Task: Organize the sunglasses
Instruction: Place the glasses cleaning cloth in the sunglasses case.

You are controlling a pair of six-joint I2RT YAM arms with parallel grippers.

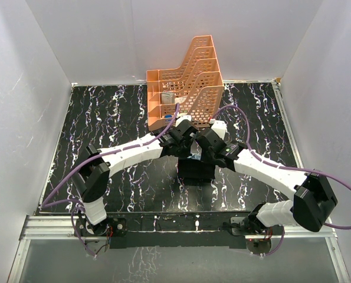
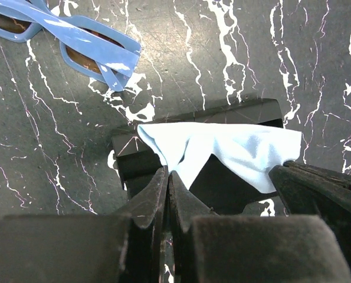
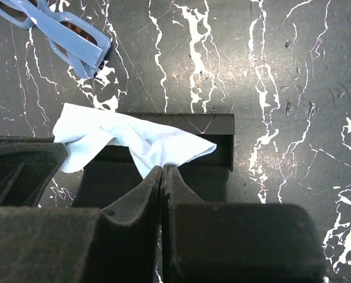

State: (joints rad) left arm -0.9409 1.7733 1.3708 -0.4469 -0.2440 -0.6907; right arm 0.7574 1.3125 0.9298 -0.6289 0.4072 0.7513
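Both tools nearest, jaws pinched tight: left gripper [image 2: 166,177] and right gripper [image 3: 162,171] each nip the pale blue cloth [image 2: 222,147]. Marbled table [image 1: 104,118]; orange tiered rack [image 1: 187,76] at far edge, contents too small to tell. Black case [image 3: 210,127] mid-table, cloth held up above it. Sunglasses [image 2: 98,44] folded, on table beyond case, apart, long axis slanting against case's edge.

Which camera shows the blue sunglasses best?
The left wrist view. There the sunglasses lie folded at the top left, large enough to show the blue frame and brownish lenses. The right wrist view shows them too, but smaller, in its top left corner. In the top view I cannot find them.
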